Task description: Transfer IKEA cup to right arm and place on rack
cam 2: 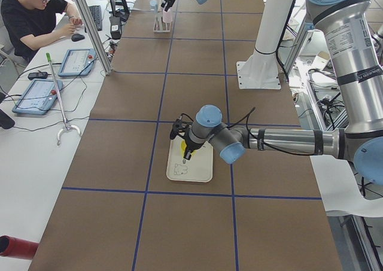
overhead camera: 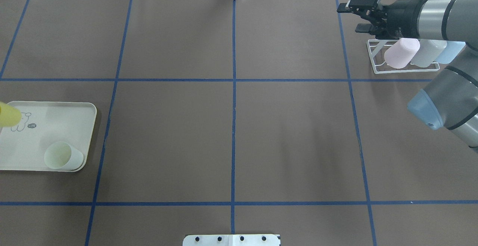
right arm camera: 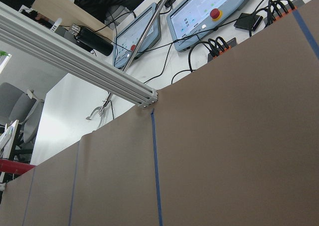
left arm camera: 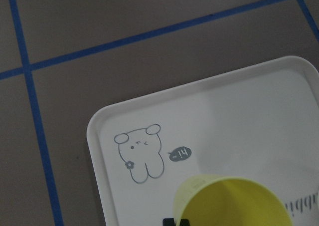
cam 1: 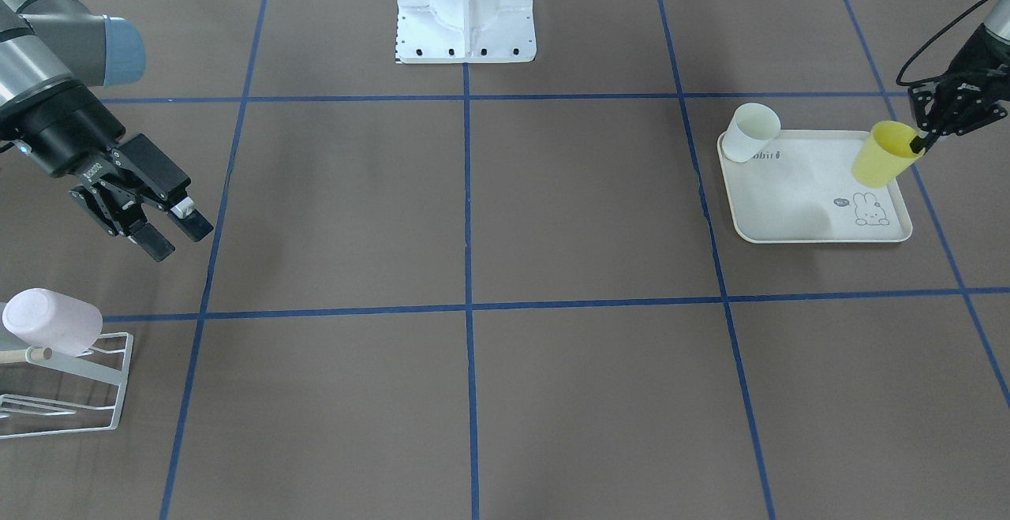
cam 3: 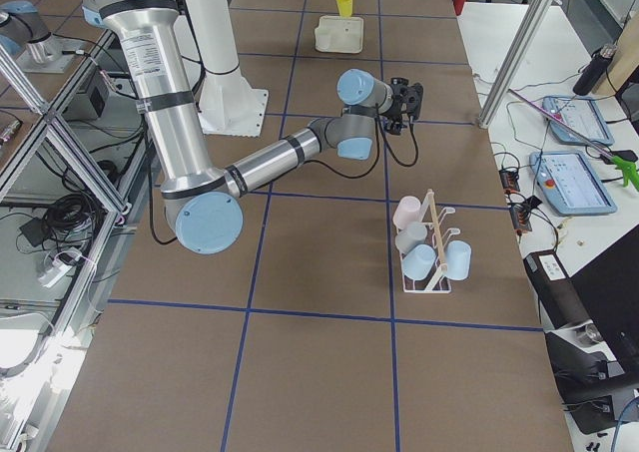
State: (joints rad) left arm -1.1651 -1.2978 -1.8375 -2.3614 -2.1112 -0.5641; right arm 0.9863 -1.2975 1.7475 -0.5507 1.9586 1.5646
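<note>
The yellow IKEA cup (cam 1: 882, 157) hangs tilted above the cream rabbit-print tray (cam 1: 805, 204). My left gripper (cam 1: 920, 142) is shut on its rim at the tray's outer side. The left wrist view looks down into the cup (left arm camera: 234, 202) over the tray (left arm camera: 209, 121). My right gripper (cam 1: 172, 234) hovers open and holds nothing, above and beside the white wire rack (cam 1: 95, 398). From overhead the right gripper (overhead camera: 351, 16) sits just past the rack (overhead camera: 375, 57), which holds a pink cup (overhead camera: 401, 53), a white one and a pale-blue one.
A white cup (cam 1: 750, 133) stands on the tray's corner nearest the robot base (cam 1: 465, 11). Blue tape lines grid the brown table. Beyond the far table edge, a person (cam 2: 36, 14) sits at a desk with tablets and cables.
</note>
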